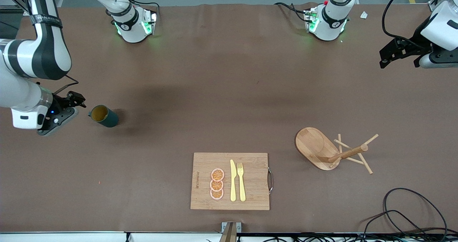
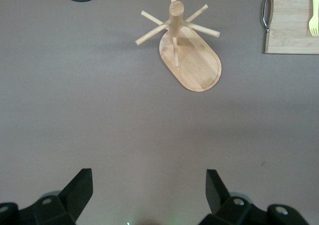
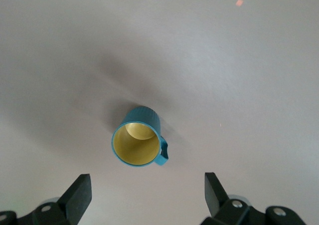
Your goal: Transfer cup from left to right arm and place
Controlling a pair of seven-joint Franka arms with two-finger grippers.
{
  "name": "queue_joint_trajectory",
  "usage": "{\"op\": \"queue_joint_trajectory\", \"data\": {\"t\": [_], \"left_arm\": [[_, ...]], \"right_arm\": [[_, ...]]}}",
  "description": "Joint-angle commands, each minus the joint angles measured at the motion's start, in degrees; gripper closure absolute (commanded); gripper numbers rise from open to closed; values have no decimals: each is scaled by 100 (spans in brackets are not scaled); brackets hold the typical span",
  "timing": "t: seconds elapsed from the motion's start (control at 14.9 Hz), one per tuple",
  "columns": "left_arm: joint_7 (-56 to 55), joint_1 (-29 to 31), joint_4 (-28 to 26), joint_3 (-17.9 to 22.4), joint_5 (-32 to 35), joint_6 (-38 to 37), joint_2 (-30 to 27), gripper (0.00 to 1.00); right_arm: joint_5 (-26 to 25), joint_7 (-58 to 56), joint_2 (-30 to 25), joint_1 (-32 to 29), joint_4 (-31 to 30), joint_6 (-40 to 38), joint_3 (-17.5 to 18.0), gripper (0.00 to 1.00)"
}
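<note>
**A:** How far along does this look to you?

**B:** Close to finished, I'd judge. The cup [image 1: 103, 116] stands upright on the bench [image 1: 229, 102] toward the right arm's end, with nothing holding it. The right gripper [image 1: 73, 102] is well above it, apart from it, jaws released and empty.

**A:** The right wrist view agrees?

**B:** Yes. It looks down on the cup's open mouth, handle to one side, with bare bench all around and both fingers [image 3: 77, 192] spread wide, clear of the rim.

**A:** And the left arm?

**B:** It waits. The left gripper [image 1: 399, 54] is up over the left arm's end of the bench, jaws released, holding nothing. Its wrist view shows the wooden mug tree [image 2: 182, 50] and a corner of the cutting board [image 2: 294, 23].

**A:** So the handover and the placing seem done?

**B:** Judging from how things lie, yes. The cup sits well apart from the mug tree and the board. What may remain is the right arm drawing away.
</note>
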Motion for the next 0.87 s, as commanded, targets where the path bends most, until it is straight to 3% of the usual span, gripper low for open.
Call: {"op": "queue_joint_trajectory", "data": {"t": [0.0, 0.4, 0.81], "left_arm": [[129, 72, -37, -38, 2, 27, -100, 0], [129, 72, -11, -38, -7, 27, -109, 0], [129, 72, -11, -38, 11, 18, -100, 0]], "right_arm": [[73, 1300, -54, 32, 339, -498, 24, 0], [73, 3149, -326, 67, 604, -929, 15, 0], [301, 3265, -844, 23, 675, -1220, -20, 0]]}}
